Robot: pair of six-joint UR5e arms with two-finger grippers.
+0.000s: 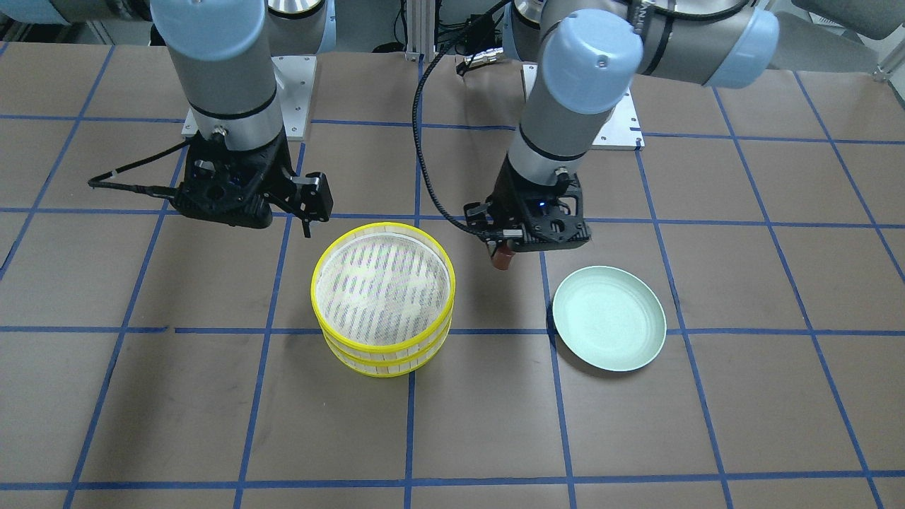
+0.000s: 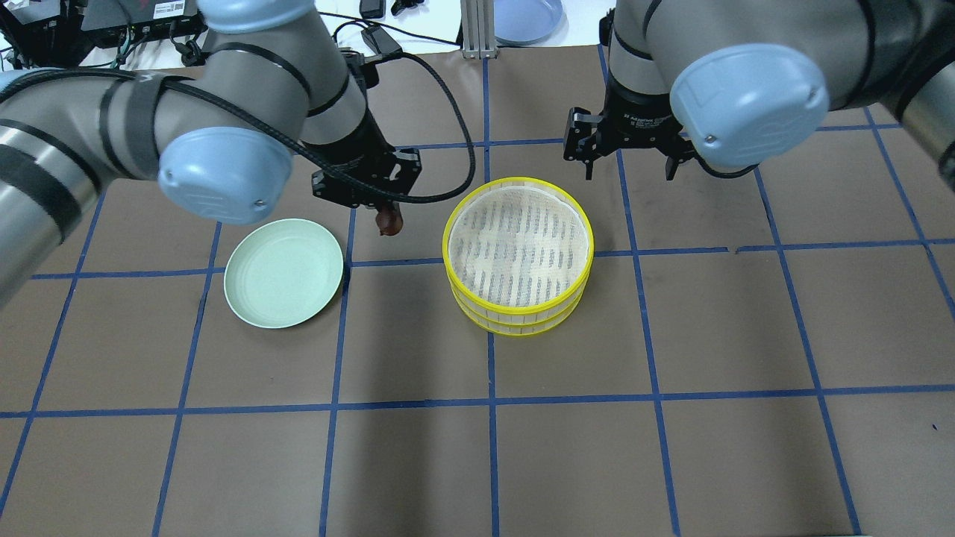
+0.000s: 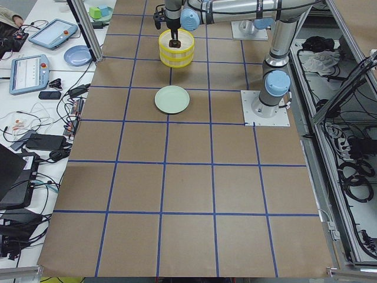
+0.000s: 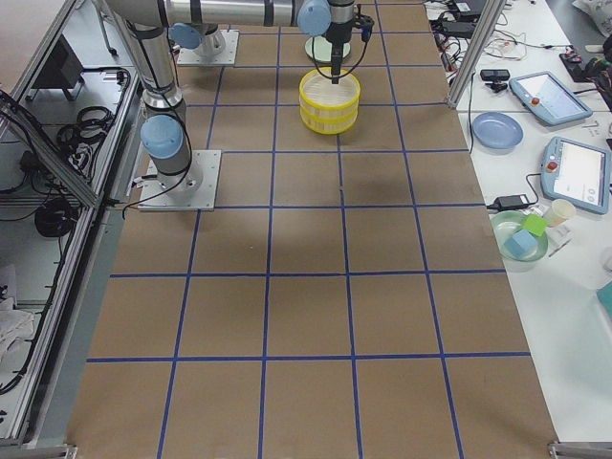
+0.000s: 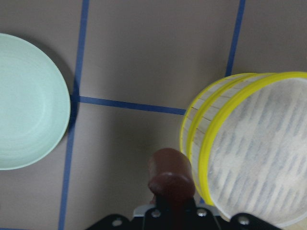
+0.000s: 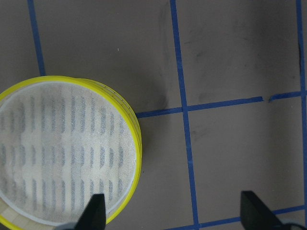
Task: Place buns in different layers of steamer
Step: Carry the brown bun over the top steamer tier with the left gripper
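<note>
The steamer (image 2: 522, 306) stands as two yellow-rimmed trays stacked at the table's middle, and the top mesh is bare. It also shows in the front view (image 1: 382, 348) and both wrist views (image 5: 211, 139) (image 6: 132, 125). My left gripper (image 2: 386, 211) is shut on the dark reddish-brown bun (image 2: 389, 221) (image 1: 502, 259) (image 5: 169, 173) and holds it above the table between the plate and the steamer, close to the steamer's rim. My right gripper (image 2: 630, 170) (image 6: 175, 211) is open and empty, just behind the steamer's right side. The cream-white bun is not in view.
The pale mint-green plate (image 2: 283, 272) (image 1: 608, 318) (image 5: 24, 124) lies empty to the left of the steamer. Blue tape lines grid the brown table. The arms' white base plates (image 1: 297, 78) sit at the robot's edge.
</note>
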